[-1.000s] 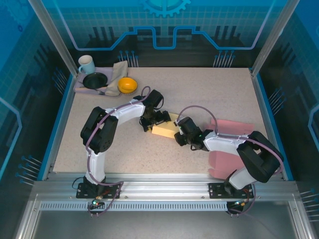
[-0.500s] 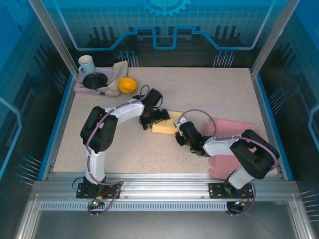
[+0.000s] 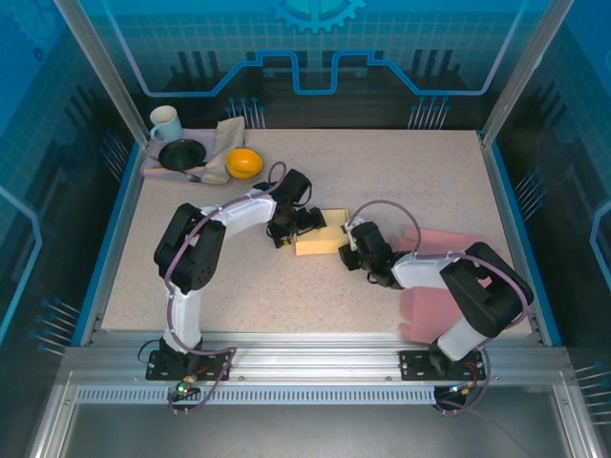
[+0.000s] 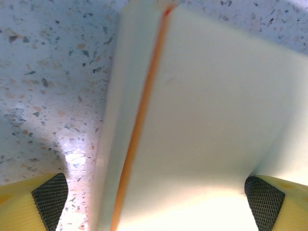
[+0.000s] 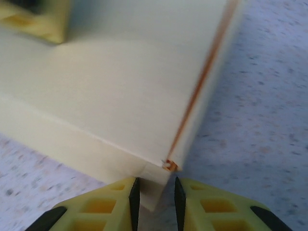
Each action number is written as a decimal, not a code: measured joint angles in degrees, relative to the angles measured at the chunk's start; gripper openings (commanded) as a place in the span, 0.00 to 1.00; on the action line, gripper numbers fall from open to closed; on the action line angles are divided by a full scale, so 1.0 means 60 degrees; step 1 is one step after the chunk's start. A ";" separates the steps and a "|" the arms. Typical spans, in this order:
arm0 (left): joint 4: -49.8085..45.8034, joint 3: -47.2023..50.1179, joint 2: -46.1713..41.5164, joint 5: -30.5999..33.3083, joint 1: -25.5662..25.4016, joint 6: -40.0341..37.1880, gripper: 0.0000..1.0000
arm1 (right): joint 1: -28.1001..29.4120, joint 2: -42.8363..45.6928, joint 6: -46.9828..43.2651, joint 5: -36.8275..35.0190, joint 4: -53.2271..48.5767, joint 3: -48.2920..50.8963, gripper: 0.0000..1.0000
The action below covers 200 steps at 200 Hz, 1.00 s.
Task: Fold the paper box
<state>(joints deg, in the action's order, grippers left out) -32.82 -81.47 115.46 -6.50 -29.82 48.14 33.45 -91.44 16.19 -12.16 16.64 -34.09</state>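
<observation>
The pale yellow paper box [image 3: 322, 234] lies closed on the table's middle, an orange line along its lid edge [image 4: 139, 120]. My left gripper [image 3: 298, 227] is at its left end, open wide. The box [image 4: 202, 120] reaches in between the pads [image 4: 48, 197]; the left pad stands clear of it. My right gripper [image 3: 349, 245] is at the box's right near corner. Its jaws [image 5: 156, 195] stand narrowly open, and a small corner flap [image 5: 156, 185] lies between them against the left pad [image 5: 134, 195], with a gap on the other side.
A tray [image 3: 153, 170] at the back left holds a mug [image 3: 165, 122], a black bowl [image 3: 181, 154] and a cloth [image 3: 223, 143]; an orange bowl [image 3: 244, 163] stands beside it. Pink sheets [image 3: 444, 240] [image 3: 430, 315] lie under and right of the right arm.
The box has slid away from the near edge and turned squarer to the table. My right gripper followed its right corner, pinched briefly and eased apart. The left gripper stayed wide.
</observation>
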 measured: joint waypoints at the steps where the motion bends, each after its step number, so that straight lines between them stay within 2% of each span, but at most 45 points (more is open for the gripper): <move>1: 0.0004 0.0000 0.0000 -0.0004 0.0000 0.0000 0.99 | -0.0033 0.0000 0.0018 0.0029 -0.0015 -0.0007 0.27; 32: 0.0029 0.0047 0.0000 -0.0142 -0.0095 0.0000 0.99 | -0.1144 -0.0328 0.0641 0.0754 -0.0237 -0.0091 0.27; 81: 0.0022 0.0127 -0.0095 -0.0149 -0.0098 0.0069 0.99 | -0.1428 -0.0397 0.1144 0.1348 -0.0514 -0.0342 0.28; 130: -0.0703 0.0178 -0.0401 -0.0146 -0.0259 0.0124 0.99 | -0.2051 -0.0809 0.1887 0.2557 -0.1395 -0.1162 0.27; 167: -0.1563 -0.0244 -0.0794 0.0044 -0.0229 -0.0576 0.99 | -0.2339 -0.0892 0.2280 0.3136 -0.2073 -0.1570 0.23; 200: -0.1504 -0.1075 -0.1089 0.0000 0.0062 -0.1803 0.99 | -0.2401 -0.0852 0.2648 0.3373 -0.3144 -0.2244 0.20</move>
<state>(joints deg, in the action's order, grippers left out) -41.85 -87.92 108.92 -6.50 -29.45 37.32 19.05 -96.55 32.08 8.08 -2.22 -47.55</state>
